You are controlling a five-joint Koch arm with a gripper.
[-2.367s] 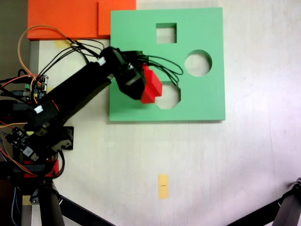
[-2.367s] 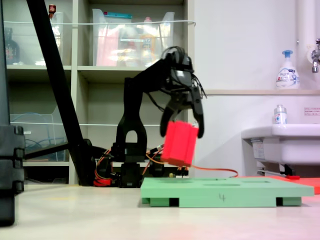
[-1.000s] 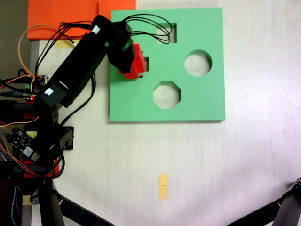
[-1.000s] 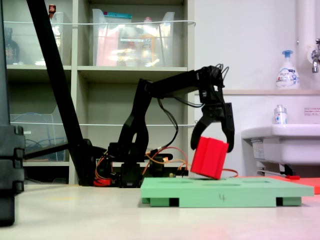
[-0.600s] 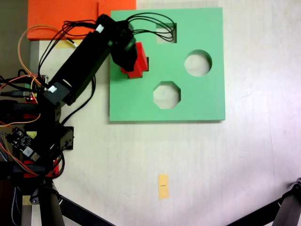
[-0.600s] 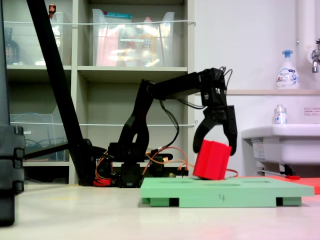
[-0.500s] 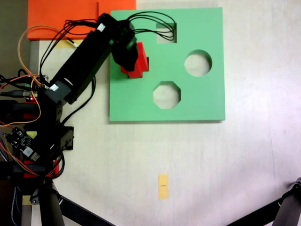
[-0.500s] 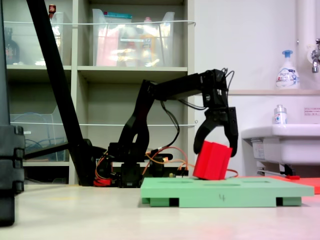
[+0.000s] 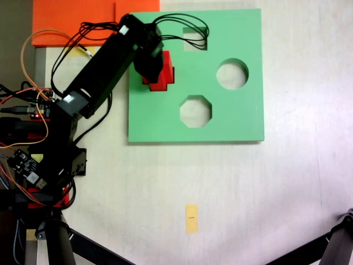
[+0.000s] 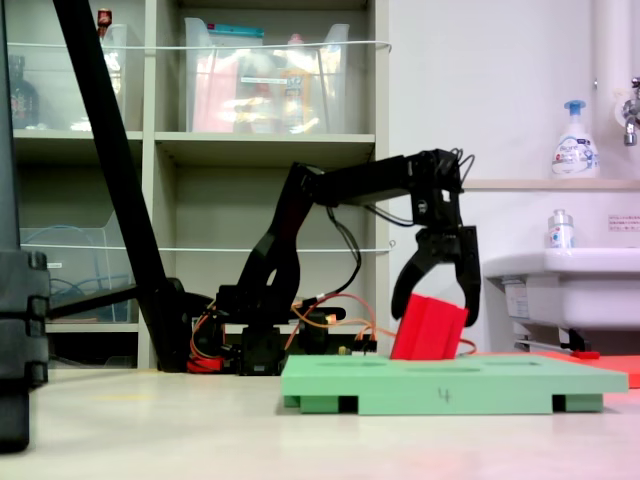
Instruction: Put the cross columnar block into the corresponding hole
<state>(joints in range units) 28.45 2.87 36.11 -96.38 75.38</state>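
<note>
- The small bright red foam block with a plus-shaped cross-section (image 9: 164, 74) sits at the upper left part of the flat green square foam board (image 9: 231, 116) in the fixed view from above, over the spot of the plus-shaped cutout, which the block and arm cover
- In the low side-on fixed view the red block (image 10: 428, 328) leans slightly, its lower end at the green board's top face (image 10: 450, 378) and most of its body above the surface
- The black gripper (image 10: 436, 300) clasps the red block, one curved jaw on each side of its upper part; from above the gripper (image 9: 151, 69) covers the block's left side
- The square cutout (image 9: 194, 38) lies just beyond the block, partly crossed by black cables; the round cutout (image 9: 231, 74) and the octagonal cutout (image 9: 195, 111) lie to the right and below
- An orange foam sheet (image 9: 77, 22) touches the board's upper left corner
- A small yellow tag (image 9: 191, 218) lies on the pale table (image 9: 276, 193), well apart from the board
</note>
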